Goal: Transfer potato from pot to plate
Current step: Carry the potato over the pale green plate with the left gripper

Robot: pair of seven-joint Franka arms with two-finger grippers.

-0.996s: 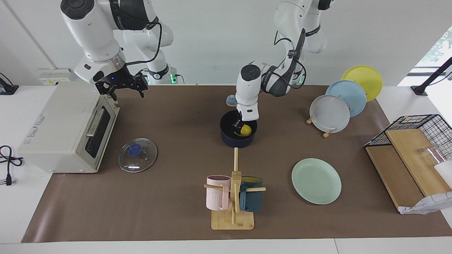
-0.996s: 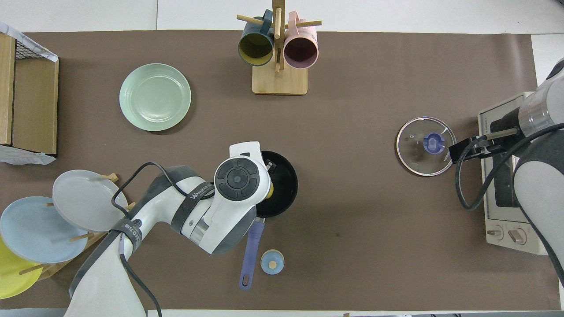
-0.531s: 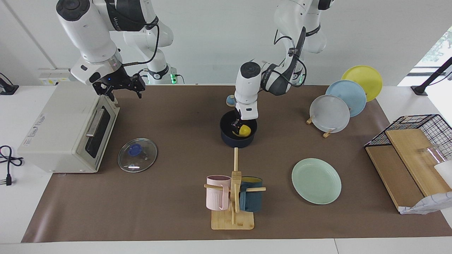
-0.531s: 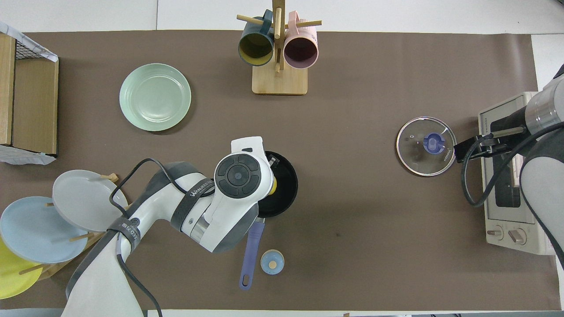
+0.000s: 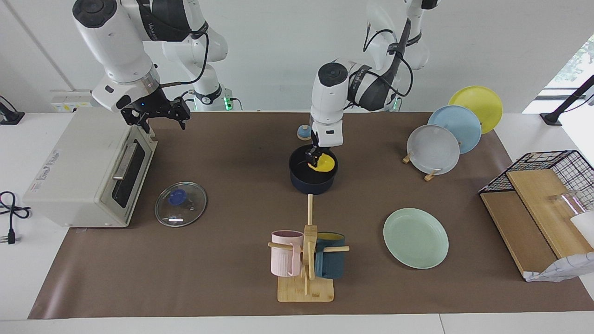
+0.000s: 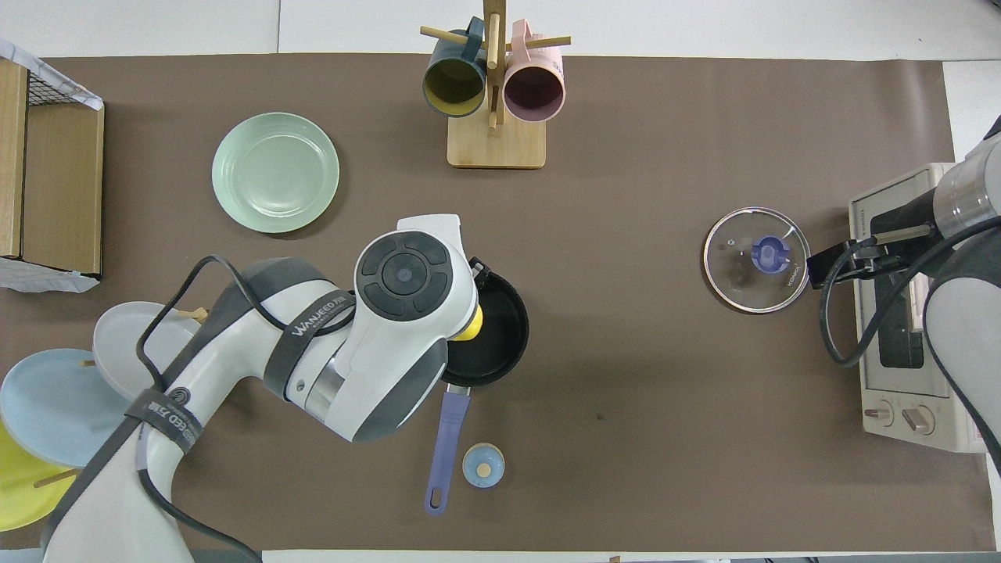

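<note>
At the right arm's end of the table, a toaster oven [image 5: 88,169] is seen, and the right gripper [image 5: 158,113] is held in the air over its top edge, with its fingers spread apart and nothing between them; this arm waits there. A glass lid [image 5: 180,204] with a blue knob lies flat on the brown mat [image 5: 232,153] just beside the oven's front.

Toward the middle of the table, the pot [image 5: 313,176] stands on the mat, its long blue handle [image 6: 444,442] pointed toward the robots. A small blue round knob [image 6: 483,465] lies near that handle's end. The left gripper [image 5: 316,157] is held directly over the pot, its fingers clenched on the potato [image 5: 322,163]. The potato is seen raised to about the level of the pot's rim, clear of the black bottom; in the overhead view only a sliver of the potato [image 6: 471,323] shows past the arm's wrist.

Farther from the robots than the pot, a wooden mug stand [image 5: 306,273] carries a pink mug [image 5: 285,253] and a dark blue mug [image 5: 330,260].

Toward the left arm's end, the plate [image 5: 416,237] lies flat on the mat, well apart from the pot and bare. Nearer to the robots, three plates, grey [image 5: 433,149], light blue [image 5: 457,127] and yellow [image 5: 478,104], are propped upright in a rack. At the table's edge a wire basket [image 5: 543,169] with wooden boards is seen.
</note>
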